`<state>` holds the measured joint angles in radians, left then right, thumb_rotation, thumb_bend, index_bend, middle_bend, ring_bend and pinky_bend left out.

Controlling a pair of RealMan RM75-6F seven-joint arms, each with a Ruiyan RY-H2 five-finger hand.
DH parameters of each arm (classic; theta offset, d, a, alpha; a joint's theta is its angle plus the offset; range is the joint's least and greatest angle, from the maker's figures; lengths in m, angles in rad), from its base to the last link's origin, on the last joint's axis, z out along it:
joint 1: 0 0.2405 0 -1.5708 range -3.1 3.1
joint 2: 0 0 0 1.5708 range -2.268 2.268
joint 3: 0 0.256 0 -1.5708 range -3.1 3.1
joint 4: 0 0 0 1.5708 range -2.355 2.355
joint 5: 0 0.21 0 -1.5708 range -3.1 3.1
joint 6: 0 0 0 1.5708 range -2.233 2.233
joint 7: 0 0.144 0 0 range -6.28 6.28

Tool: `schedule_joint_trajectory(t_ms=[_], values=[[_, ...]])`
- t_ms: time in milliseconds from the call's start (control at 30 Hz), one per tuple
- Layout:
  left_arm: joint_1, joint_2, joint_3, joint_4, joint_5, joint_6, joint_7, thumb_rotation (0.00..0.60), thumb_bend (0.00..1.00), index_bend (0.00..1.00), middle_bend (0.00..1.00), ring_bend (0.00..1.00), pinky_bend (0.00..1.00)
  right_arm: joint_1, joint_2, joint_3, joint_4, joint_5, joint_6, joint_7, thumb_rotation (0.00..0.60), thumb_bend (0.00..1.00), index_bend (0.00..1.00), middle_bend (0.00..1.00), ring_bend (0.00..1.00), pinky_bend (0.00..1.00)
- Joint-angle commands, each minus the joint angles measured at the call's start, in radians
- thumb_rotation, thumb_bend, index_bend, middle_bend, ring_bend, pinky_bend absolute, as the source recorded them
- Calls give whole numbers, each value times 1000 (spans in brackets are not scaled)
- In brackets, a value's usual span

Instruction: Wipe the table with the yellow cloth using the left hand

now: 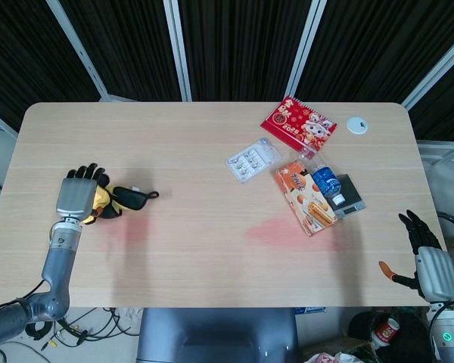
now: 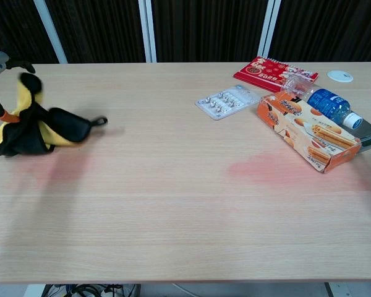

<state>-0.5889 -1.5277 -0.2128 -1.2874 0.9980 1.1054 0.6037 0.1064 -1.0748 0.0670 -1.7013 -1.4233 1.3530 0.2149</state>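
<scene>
Your left hand (image 1: 79, 198) releases the yellow cloth (image 2: 34, 127) bunched on the table (image 1: 212, 174) at nine o'clock, pink smears apparently unwiped; right hand (image 1: 431, 265) hangs released at four o'clock

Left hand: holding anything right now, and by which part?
The left hand no longer holds the yellow cloth with black trim, which is settling on the wooden table. The right hand holds nothing.

The left hand (image 1: 79, 198) hangs over the table's left side, fingers extended; the right hand (image 1: 431, 265) rests open off its right edge
</scene>
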Motion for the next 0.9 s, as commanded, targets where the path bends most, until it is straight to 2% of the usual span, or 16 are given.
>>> schedule_joint_trajectory(t_ms=[33,167,333,467,667,900], values=[[5,6,-7,-13,-13,13,2,600,72,70,25,52,128,0,1,1,0,2,0,2,600,155,0,0,0,129],[25,35,-7,-50,-10,38,-21,600,72,41,5,31,87,0,2,1,2,3,-1,5,600,154,0,0,0,128],[82,102,11,-157,37,105,-91,600,70,23,0,10,52,0,2,1,5,3,-2,3,600,154,0,0,0,129],[155,179,57,-259,129,189,-169,600,63,10,0,0,31,0,1,0,5,2,-2,-6,600,154,0,0,0,128],[260,278,152,-349,277,303,-242,600,16,0,0,0,5,-1,-2,-1,9,-2,4,-22,600,153,0,0,0,128],[389,307,253,-359,425,450,-319,600,0,0,0,0,0,-4,-9,-4,13,-18,21,-46,600,153,0,0,0,129]])
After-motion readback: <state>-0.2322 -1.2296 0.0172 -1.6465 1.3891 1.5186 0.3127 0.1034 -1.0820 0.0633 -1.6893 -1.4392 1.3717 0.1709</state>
